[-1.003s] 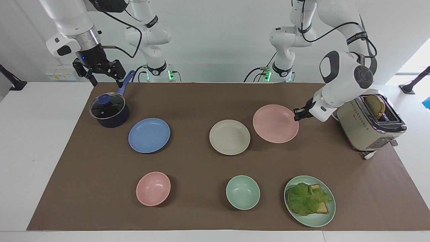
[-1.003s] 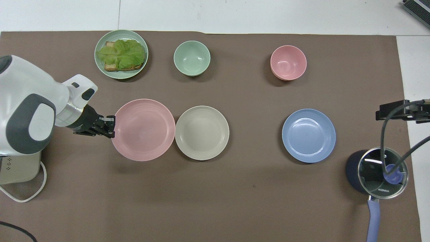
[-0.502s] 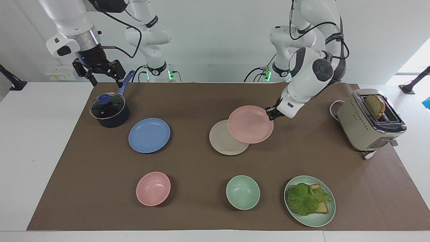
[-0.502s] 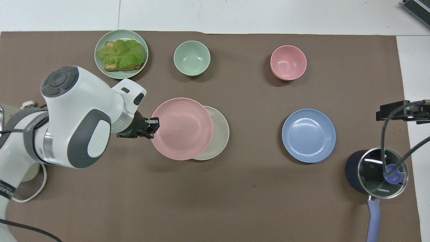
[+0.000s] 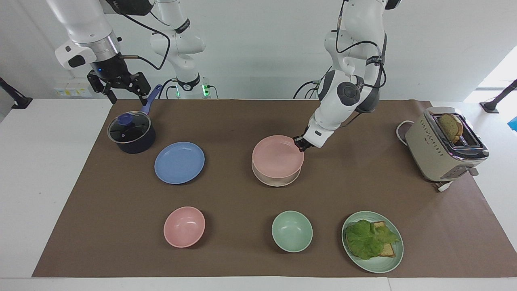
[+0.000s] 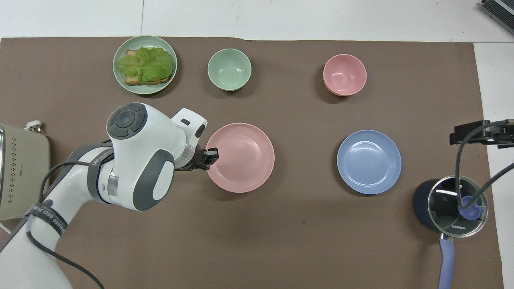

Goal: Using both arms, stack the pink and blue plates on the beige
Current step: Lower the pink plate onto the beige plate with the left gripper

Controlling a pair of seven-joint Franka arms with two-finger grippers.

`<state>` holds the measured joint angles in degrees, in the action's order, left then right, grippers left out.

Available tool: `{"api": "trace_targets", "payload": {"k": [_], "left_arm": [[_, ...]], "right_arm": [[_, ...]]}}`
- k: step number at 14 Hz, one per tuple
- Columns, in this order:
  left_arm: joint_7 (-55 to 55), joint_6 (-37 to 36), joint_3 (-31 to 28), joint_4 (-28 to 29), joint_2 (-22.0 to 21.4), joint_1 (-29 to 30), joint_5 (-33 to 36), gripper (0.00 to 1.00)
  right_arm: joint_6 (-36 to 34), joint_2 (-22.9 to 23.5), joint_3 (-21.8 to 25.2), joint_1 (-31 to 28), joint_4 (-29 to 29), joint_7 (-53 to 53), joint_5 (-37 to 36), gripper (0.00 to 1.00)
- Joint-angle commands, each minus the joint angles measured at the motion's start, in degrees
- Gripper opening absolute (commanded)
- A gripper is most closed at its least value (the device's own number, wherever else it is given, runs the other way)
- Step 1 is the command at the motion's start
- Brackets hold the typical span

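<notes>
My left gripper point(image 5: 301, 144) is shut on the rim of the pink plate point(image 5: 276, 157) and holds it level, centred over the beige plate point(image 5: 277, 181). Only the beige plate's rim shows beneath in the facing view. From overhead the pink plate point(image 6: 241, 157) hides it fully, with the left gripper point(image 6: 212, 154) at its edge. I cannot tell whether the two plates touch. The blue plate point(image 5: 179, 162) lies flat on the mat toward the right arm's end. My right gripper point(image 5: 126, 96) hangs open and empty high up near the pot.
A dark pot with a glass lid point(image 5: 131, 133) stands beside the blue plate, nearer to the robots. A beige toaster point(image 5: 444, 145) with bread sits at the left arm's end. Farther out lie a pink bowl point(image 5: 184, 226), a green bowl point(image 5: 291, 231) and a green plate point(image 5: 385, 264) with lettuce on toast.
My left arm has carried the pink plate sideways from beside the toaster to a spot centred over the beige plate. The right arm has stayed put.
</notes>
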<state>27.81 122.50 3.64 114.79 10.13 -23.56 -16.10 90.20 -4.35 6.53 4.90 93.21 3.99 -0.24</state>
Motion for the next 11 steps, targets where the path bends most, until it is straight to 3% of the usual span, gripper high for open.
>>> {"api": "trace_targets", "payload": {"k": [1, 5, 6, 7, 8, 11], "left_arm": [[0.3, 4.2, -0.9, 1.8, 0.3, -1.6, -1.2, 0.00], [-0.2, 4.7, -0.9, 1.9, 1.0, -1.8, -1.2, 0.00], [-0.4, 4.7, -0.9, 1.8, 1.1, -1.8, -1.2, 0.16], [-0.5, 4.8, -0.9, 1.8, 1.1, -1.9, -1.2, 0.74], [-0.3, 4.9, -1.0, 1.6, 1.2, -1.8, -1.2, 1.00], [0.1, 3.9, -1.1, -0.1, 1.6, -1.7, -1.1, 1.00]], "right_arm": [[0.2, -1.6, 0.0, -0.2, 1.7, 0.5, 0.0, 1.00], [0.2, -1.9, 0.0, -0.2, 2.1, 0.5, 0.0, 1.00], [0.2, -1.9, 0.0, -0.2, 2.2, 0.6, 0.0, 1.00], [0.2, -1.9, 0.0, -0.2, 2.2, 0.6, 0.0, 1.00], [0.3, -1.9, 0.0, -0.2, 2.2, 0.6, 0.0, 1.00], [0.3, -1.6, 0.1, -0.3, 1.6, 0.6, 0.0, 1.00]]}}
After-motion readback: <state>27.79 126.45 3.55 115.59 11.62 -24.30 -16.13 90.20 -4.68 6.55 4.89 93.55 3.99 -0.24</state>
